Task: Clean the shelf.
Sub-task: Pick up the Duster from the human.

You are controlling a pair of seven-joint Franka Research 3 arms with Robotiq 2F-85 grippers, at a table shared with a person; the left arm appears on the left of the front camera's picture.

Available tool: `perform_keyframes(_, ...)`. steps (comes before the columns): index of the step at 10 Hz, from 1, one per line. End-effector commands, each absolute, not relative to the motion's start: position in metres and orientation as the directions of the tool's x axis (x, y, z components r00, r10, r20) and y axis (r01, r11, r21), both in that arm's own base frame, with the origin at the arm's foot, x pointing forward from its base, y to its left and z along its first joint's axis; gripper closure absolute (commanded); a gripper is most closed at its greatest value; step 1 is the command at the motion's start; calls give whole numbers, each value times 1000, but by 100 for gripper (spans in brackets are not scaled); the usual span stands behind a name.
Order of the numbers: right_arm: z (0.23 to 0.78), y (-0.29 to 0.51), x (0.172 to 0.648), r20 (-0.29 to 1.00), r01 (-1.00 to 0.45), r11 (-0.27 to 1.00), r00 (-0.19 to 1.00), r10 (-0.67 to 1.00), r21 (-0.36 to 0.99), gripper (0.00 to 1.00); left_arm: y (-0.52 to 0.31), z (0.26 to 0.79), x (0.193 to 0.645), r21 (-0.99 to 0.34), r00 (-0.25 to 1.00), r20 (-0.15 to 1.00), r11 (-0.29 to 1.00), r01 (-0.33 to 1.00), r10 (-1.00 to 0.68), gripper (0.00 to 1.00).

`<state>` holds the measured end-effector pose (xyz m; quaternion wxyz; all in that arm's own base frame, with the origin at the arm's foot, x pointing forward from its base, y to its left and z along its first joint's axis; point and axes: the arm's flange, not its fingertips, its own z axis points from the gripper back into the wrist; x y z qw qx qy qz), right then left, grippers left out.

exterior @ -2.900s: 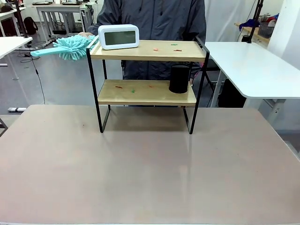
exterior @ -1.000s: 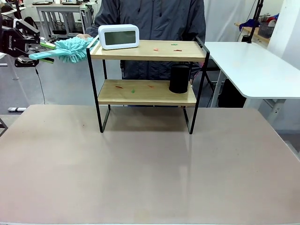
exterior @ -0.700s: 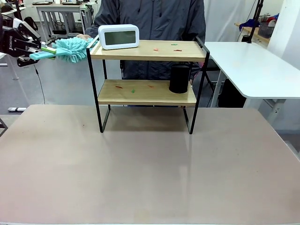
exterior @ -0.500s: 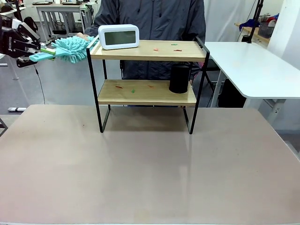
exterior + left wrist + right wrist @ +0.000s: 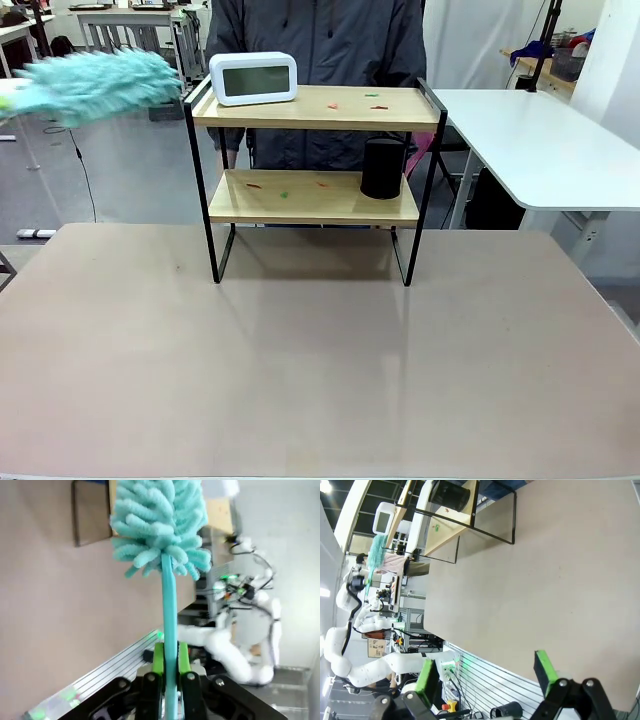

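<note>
The tan desk (image 5: 300, 380) carries the shelf (image 5: 310, 207) toward its 12 o'clock edge, with a person (image 5: 320, 40) in a grey jacket just behind. A blurred teal duster (image 5: 100, 82) hangs near the shelf's top board, at its 9 o'clock. A white clock (image 5: 253, 78) sits at that board's 9 o'clock end, a black cylinder (image 5: 381, 168) at the lower board's 3 o'clock end. The left fingers (image 5: 159, 657) clench the duster's handle; the right fingers (image 5: 545, 672) are spread wide, empty. Orange and green scraps (image 5: 372, 97) dot both boards.
</note>
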<state>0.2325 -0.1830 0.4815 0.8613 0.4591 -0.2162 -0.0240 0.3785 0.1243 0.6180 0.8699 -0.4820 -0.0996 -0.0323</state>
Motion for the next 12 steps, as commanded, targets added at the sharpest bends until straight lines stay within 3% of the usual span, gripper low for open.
perform_keyframes(1, 484, -184, 234, 377, -190, 565, 896, -236, 803, 0, 162, 620, 311, -704, 912, 402, 611, 362, -76, 100)
perform_keyframes(3, 484, -184, 234, 377, -190, 565, 896, -236, 803, 0, 174, 572, 273, -590, 876, 357, 649, 480, -324, 100)
perform_keyframes(4, 484, -184, 234, 377, -190, 565, 896, -236, 803, 0, 182, 555, 271, -586, 880, 343, 657, 475, -330, 100)
perform_keyframes(5, 484, -184, 234, 377, -190, 565, 896, -236, 803, 0, 181, 608, 265, -651, 912, 335, 641, 406, -237, 98)
perform_keyframes(12, 484, -184, 234, 377, -190, 565, 896, -236, 803, 0, 181, 608, 265, -651, 912, 335, 641, 406, -237, 98)
